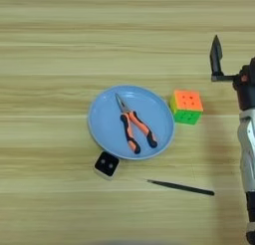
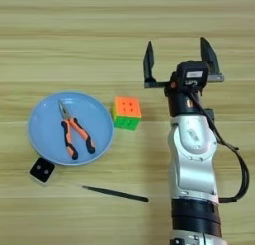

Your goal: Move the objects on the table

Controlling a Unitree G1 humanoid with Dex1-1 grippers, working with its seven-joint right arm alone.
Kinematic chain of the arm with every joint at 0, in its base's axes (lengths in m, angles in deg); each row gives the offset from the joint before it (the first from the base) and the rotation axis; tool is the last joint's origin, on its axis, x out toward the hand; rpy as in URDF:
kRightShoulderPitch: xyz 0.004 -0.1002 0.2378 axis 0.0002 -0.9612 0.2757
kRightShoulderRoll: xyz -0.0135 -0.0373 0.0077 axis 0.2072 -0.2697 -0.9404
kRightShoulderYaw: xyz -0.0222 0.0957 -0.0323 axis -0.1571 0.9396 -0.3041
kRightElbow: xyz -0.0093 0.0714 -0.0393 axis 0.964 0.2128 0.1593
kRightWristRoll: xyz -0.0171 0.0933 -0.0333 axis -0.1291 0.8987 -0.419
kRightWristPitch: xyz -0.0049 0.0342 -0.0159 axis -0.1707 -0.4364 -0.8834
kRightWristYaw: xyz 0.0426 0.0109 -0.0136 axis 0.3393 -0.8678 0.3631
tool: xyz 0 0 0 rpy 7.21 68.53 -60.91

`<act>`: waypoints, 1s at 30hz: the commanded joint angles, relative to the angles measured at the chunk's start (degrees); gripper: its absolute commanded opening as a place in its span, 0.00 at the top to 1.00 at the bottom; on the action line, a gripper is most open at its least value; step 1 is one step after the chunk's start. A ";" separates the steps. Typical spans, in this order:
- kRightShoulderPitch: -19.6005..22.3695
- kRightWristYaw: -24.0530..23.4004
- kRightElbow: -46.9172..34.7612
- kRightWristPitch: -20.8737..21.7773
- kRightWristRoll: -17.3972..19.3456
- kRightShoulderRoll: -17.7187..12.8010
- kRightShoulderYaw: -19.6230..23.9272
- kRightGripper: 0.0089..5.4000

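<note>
Objects for the task lie in a loose group on the wooden table [image 2: 124, 30], whose pale grain stripes run across the whole view. A round light-blue plate [image 2: 45, 114] sits left of the middle, and orange-and-black-handled pliers [image 2: 72, 132] lie inside it, the metal nose pointing away toward the far rim and the two handles splayed toward the near rim. Right up against the plate's right edge, with no gap to be seen, stands a puzzle cube [image 2: 127, 112] showing an orange top and a green near side, with a thin strip of yellow on its left. At the plate's near-left rim sits a small white block [image 2: 42, 170] with a black top bearing two dots; it sits right at the rim, and I cannot tell whether they touch. A thin black stick [image 2: 115, 193] lies flat on the table nearer the robot, running left to right, apart from the plate and the cube.

On the right, the silver forearm [image 2: 193, 159] reaches in from the bottom edge. Its gripper [image 2: 180, 57] hangs over bare wood to the right of the cube and a little beyond it, the two black fingers [image 2: 149, 60] spread wide apart and pointing away, with nothing between them.
</note>
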 commanded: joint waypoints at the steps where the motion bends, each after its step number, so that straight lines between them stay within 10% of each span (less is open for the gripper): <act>1: 4.53 -0.76 -3.06 -0.46 -0.72 -1.55 -0.33 0.00; 30: -3.96 -3.87 -6.35 -16.60 -4.21 4.93 -7.90 0.00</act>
